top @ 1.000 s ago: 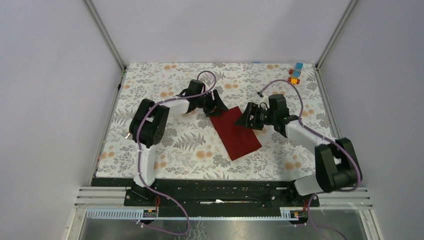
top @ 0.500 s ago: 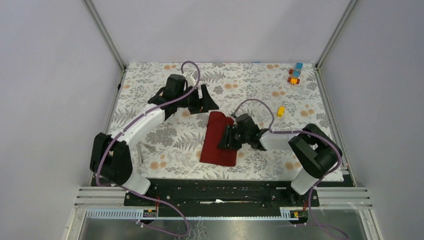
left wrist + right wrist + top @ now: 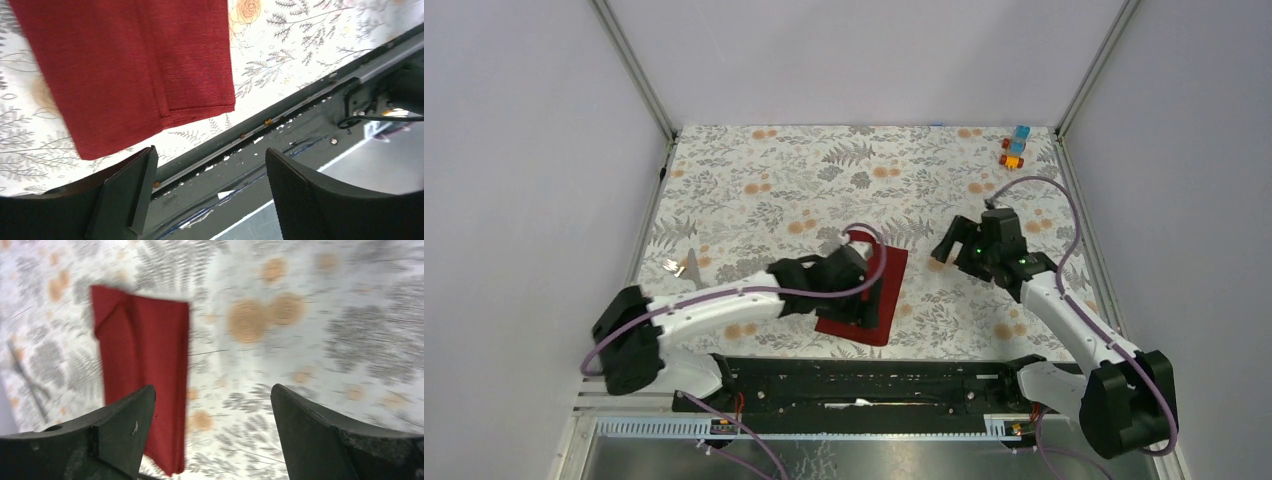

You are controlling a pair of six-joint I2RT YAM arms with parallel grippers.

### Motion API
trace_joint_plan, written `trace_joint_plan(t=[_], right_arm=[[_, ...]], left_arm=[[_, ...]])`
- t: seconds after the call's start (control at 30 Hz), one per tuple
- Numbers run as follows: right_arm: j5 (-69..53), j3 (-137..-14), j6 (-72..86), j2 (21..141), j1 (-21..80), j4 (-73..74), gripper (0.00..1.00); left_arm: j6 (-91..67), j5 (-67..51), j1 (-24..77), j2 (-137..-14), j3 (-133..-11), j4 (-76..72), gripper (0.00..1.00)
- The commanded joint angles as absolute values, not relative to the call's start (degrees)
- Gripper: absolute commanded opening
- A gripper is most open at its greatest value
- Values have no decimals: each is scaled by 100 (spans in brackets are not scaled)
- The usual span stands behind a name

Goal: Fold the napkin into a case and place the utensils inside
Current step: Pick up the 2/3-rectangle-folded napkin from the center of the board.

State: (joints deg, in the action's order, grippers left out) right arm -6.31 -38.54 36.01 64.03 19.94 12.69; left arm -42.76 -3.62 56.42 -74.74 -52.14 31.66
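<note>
The dark red napkin (image 3: 892, 280) lies folded into a long case near the table's front edge. My left gripper (image 3: 861, 305) hovers over it, open and empty. In the left wrist view the cloth (image 3: 130, 65) fills the upper left, and my open fingers (image 3: 127, 192) frame the front rail. My right gripper (image 3: 946, 245) is open and empty, to the right of the cloth. It sees the cloth (image 3: 145, 365) ahead, blurred. The silver utensils (image 3: 681, 267) lie at the table's left edge, apart from the cloth.
Small orange, blue and yellow toy blocks (image 3: 1014, 148) sit at the far right corner. The black base rail (image 3: 300, 115) runs just below the cloth's near end. Frame posts and grey walls enclose the flowered table (image 3: 774, 170).
The cloth has shifted toward the front edge. My left arm swung from the far side to hover over it. My right arm pulled off the cloth to the right.
</note>
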Motion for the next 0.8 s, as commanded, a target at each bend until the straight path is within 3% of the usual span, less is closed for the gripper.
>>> trace_joint_plan(t=[0.0, 0.13, 0.23, 0.67, 0.77], right_arm=[[-432, -3749, 2749, 6311, 1313, 2503, 92], [-907, -3733, 2905, 6460, 1214, 2429, 92], [-1171, -3710, 2991, 6473, 1205, 2318, 91], [-1414, -3616, 2927, 6531, 1200, 2078, 91], [-1764, -3523, 2934, 6630, 1203, 1868, 92]], left_arm=[[-4864, 1203, 6519, -8692, -6307, 3831, 84], [-4950, 1534, 6962, -10021, -7403, 4415, 80], [-4931, 1567, 7022, -10553, -7751, 4570, 69], [-4897, 1501, 7084, -11294, -7791, 4398, 54], [-4862, 1491, 7080, -11407, -7777, 4386, 41]])
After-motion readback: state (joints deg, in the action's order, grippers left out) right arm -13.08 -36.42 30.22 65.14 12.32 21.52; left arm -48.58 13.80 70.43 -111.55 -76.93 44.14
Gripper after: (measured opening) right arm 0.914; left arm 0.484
